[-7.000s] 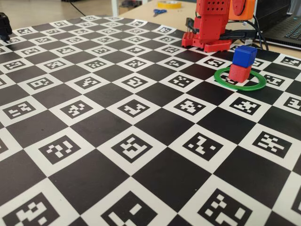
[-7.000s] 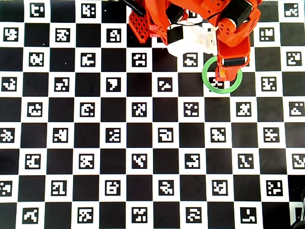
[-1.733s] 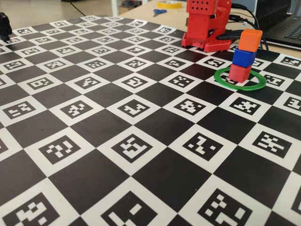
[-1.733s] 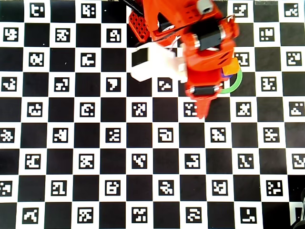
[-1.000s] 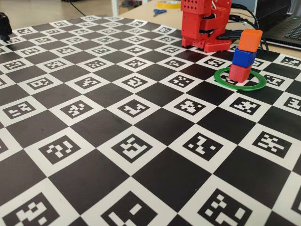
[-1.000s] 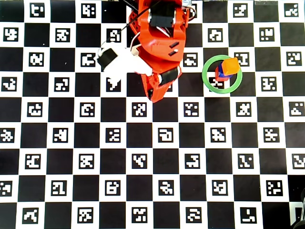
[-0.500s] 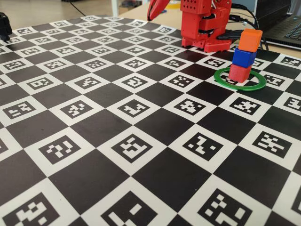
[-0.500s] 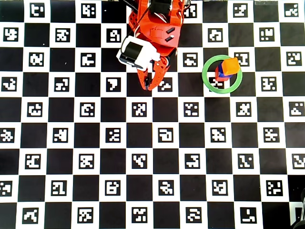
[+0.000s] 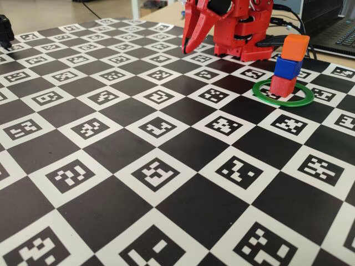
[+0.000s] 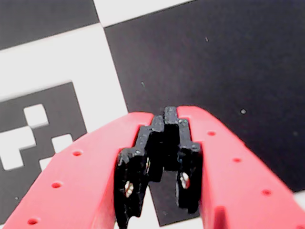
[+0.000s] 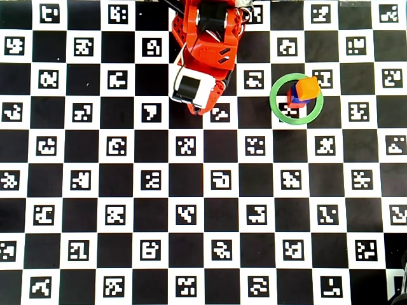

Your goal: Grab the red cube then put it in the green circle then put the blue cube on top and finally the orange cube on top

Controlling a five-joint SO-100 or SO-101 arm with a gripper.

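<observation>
The red cube (image 9: 283,86) stands inside the green circle (image 9: 264,95) at the right of the fixed view. The blue cube (image 9: 288,67) sits on it and the orange cube (image 9: 294,46) sits on top, a leaning stack. In the overhead view the orange cube (image 11: 308,88) tops the stack inside the green circle (image 11: 275,103). My gripper (image 9: 188,49) is shut and empty, tips down near the board, well left of the stack. In the wrist view my gripper (image 10: 170,112) shows black pads meeting, nothing between them. In the overhead view the gripper (image 11: 196,109) is folded near the arm's base.
The checkered marker board (image 9: 138,144) covers the table. The arm's red base (image 9: 244,33) stands at the back, just left of the stack. A laptop (image 9: 338,33) and cables lie beyond the board at the back right. A dark object (image 9: 5,30) sits at the far left edge.
</observation>
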